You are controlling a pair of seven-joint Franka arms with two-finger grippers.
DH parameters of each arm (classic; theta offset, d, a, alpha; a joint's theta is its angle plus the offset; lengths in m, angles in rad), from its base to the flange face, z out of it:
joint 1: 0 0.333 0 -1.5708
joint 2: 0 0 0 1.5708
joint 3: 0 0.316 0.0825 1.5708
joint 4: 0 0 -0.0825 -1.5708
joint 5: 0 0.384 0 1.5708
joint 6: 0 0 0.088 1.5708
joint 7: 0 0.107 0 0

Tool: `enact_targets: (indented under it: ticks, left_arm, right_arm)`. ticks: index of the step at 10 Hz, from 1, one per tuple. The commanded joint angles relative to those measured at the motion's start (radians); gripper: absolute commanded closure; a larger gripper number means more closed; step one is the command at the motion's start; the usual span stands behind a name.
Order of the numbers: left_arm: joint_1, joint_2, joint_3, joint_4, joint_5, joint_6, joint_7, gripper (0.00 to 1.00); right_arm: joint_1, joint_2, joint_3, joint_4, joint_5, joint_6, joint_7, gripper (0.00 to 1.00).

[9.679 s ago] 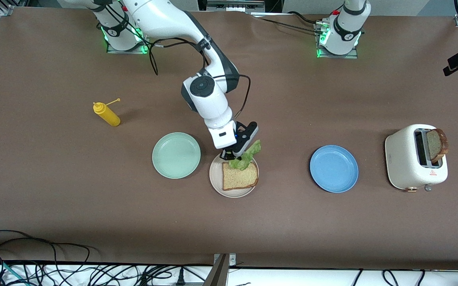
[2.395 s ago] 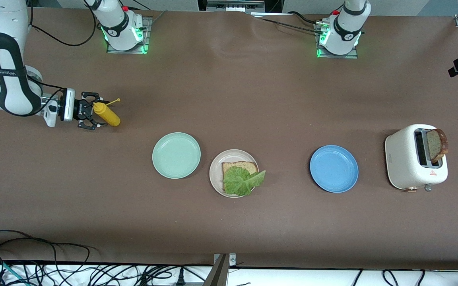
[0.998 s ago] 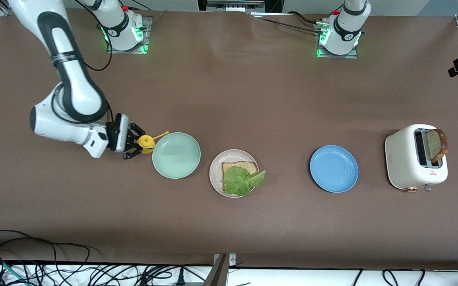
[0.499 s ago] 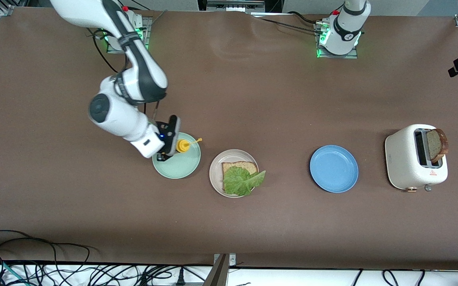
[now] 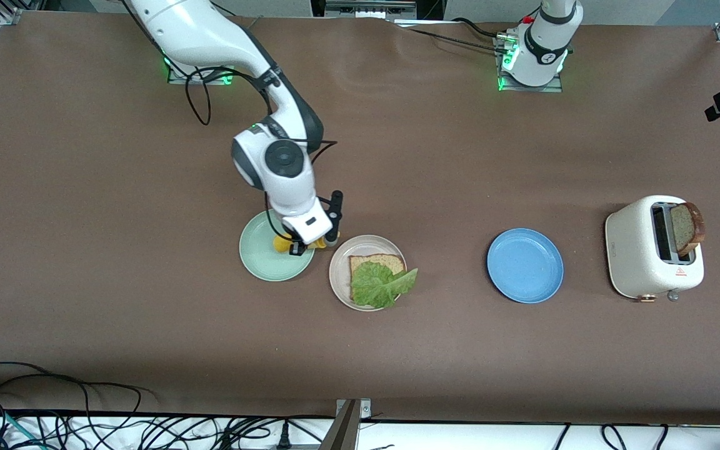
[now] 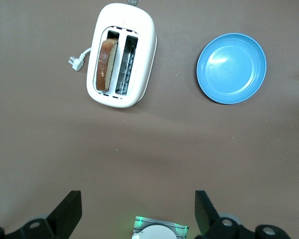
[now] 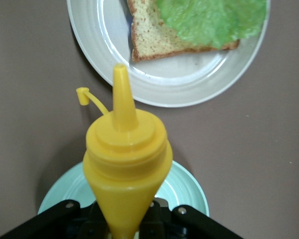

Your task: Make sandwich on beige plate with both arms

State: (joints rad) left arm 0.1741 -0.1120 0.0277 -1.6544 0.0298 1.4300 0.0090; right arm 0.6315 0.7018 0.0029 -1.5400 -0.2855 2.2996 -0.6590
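right gripper clamps unlabelled yellow bottle over mint plate; left gripper open

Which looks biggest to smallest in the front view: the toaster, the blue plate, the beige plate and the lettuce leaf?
1. toaster
2. blue plate and beige plate: they look alike, so I can't rank them
3. lettuce leaf

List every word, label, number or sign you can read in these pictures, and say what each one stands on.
None can be read as text.
Red triangle warning sign on the toaster: its wording is too small to read.
Round dark badges on both arm bases: blurred.
The yellow squeeze bottle in the right gripper bears no label.
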Motion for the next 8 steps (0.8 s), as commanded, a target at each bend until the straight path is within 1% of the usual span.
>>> enact_targets:
  ticks: [1, 3, 4, 8]
  left_arm:
    - [0.01, 0.005, -0.002, 0.022, -0.024, -0.01, 0.011, 0.0]
    - [0.008, 0.003, -0.002, 0.022, -0.025, -0.014, 0.009, 0.0]
    - [0.008, 0.005, -0.002, 0.022, -0.03, -0.014, 0.008, 0.0]
    - [0.007, 0.005, -0.006, 0.024, -0.031, -0.016, 0.012, 0.0]
  right_arm:
    - [0.042, 0.093, -0.001, 0.156, -0.13, -0.156, 0.079, 1.0]
    - [0.068, 0.105, -0.001, 0.158, -0.233, -0.218, 0.13, 1.0]
    - [0.074, 0.113, -0.001, 0.158, -0.26, -0.239, 0.131, 1.0]
    - [0.08, 0.153, 0.0, 0.201, -0.311, -0.295, 0.128, 1.0]
